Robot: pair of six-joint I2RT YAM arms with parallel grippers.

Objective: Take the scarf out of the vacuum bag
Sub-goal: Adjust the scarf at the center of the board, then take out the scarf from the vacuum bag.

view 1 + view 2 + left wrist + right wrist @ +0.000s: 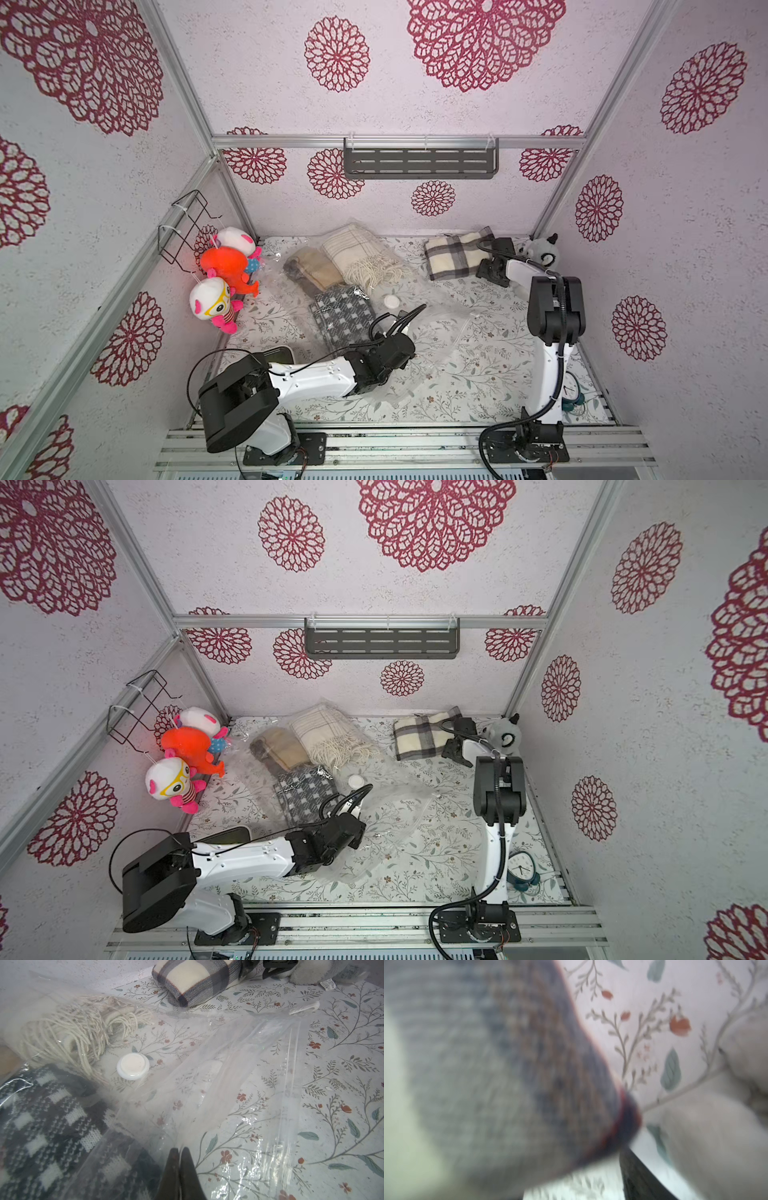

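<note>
The clear vacuum bag [424, 332] [395, 812] [228, 1084] lies crumpled across the floral table, its white valve cap [391, 301] [133, 1066] facing up. Inside it lie a cream fringed scarf [361, 257] [72, 1028], a tan one [309, 268] and a grey-and-white checked one [343, 316] [52, 1126]. A cream-and-grey plaid scarf [453, 255] [424, 737] [197, 978] [488, 1064] lies folded outside the bag at the back right. My left gripper [409, 353] [179, 1150] is shut, pinching the bag's film near its front edge. My right gripper [492, 272] [457, 752] stands open at the plaid scarf's right end, one finger [643, 1178] beside the cloth.
Three plush toys [224, 282] hang by a wire rack [183, 228] on the left wall. A grey plush [540, 251] sits in the back right corner, just to the right of my right gripper. A small clock [521, 870] lies front right. A dark shelf [419, 160] hangs on the back wall.
</note>
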